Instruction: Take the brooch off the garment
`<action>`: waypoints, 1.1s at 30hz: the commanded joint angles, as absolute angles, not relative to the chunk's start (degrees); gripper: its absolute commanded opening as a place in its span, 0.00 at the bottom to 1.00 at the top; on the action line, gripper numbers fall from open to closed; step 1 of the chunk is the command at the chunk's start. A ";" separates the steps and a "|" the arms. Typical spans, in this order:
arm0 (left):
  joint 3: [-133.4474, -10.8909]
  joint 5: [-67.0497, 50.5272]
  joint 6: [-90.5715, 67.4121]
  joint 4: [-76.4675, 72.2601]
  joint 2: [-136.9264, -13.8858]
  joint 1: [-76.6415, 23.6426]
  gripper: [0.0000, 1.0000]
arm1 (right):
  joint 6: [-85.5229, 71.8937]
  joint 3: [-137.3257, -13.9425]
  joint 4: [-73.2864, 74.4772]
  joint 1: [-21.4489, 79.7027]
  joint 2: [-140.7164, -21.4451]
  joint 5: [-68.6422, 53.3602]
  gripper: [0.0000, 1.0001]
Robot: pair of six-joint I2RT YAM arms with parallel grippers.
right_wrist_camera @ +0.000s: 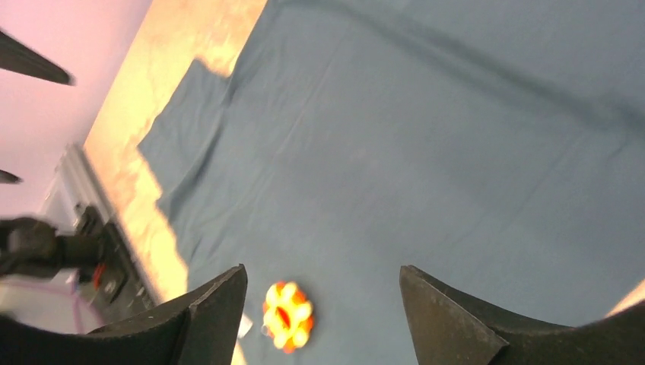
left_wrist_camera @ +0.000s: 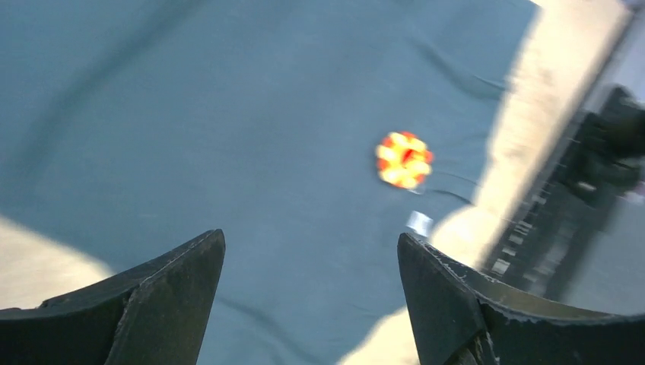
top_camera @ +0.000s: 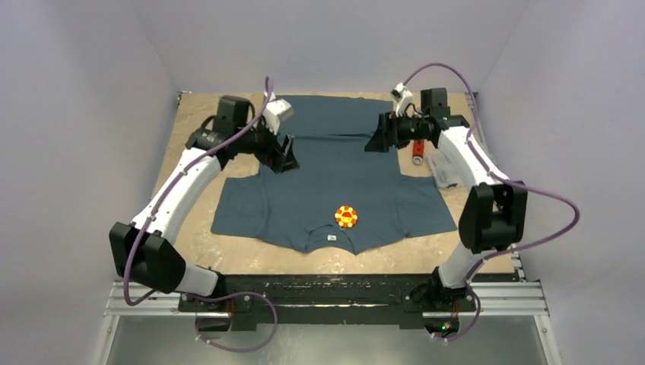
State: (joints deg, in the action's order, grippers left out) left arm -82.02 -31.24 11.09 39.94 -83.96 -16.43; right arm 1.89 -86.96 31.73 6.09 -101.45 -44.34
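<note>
The dark slate-blue T-shirt (top_camera: 335, 175) lies flat on the table, collar toward the near edge, with a small white neck tag (top_camera: 332, 237). The yellow-orange flower brooch (top_camera: 347, 217) sits on the shirt just beyond the collar. It also shows in the left wrist view (left_wrist_camera: 404, 160) and the right wrist view (right_wrist_camera: 287, 315). My left gripper (top_camera: 280, 158) hovers open over the shirt's far left part. My right gripper (top_camera: 380, 141) hovers open over the shirt's far right part. Both are empty and well away from the brooch.
A red-and-white tool (top_camera: 418, 152) and a clear plastic item (top_camera: 443, 171) lie on the bare table right of the shirt, under the right arm. The black rail (top_camera: 327, 293) runs along the near edge. Walls enclose the table on three sides.
</note>
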 commanded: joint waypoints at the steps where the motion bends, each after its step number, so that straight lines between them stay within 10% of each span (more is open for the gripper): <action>1: -69.09 -43.68 -7.41 32.95 -84.46 -21.87 0.80 | 1.14 -72.67 33.12 9.08 -94.36 -45.98 0.71; 10: -60.25 -47.01 -25.24 15.83 -93.03 -27.06 0.61 | 3.83 -60.19 31.76 16.21 -93.22 -43.87 0.33; 33: -70.01 -46.44 -24.80 14.87 -111.89 -35.48 0.22 | 2.84 -57.66 29.09 16.35 -101.51 -48.92 0.59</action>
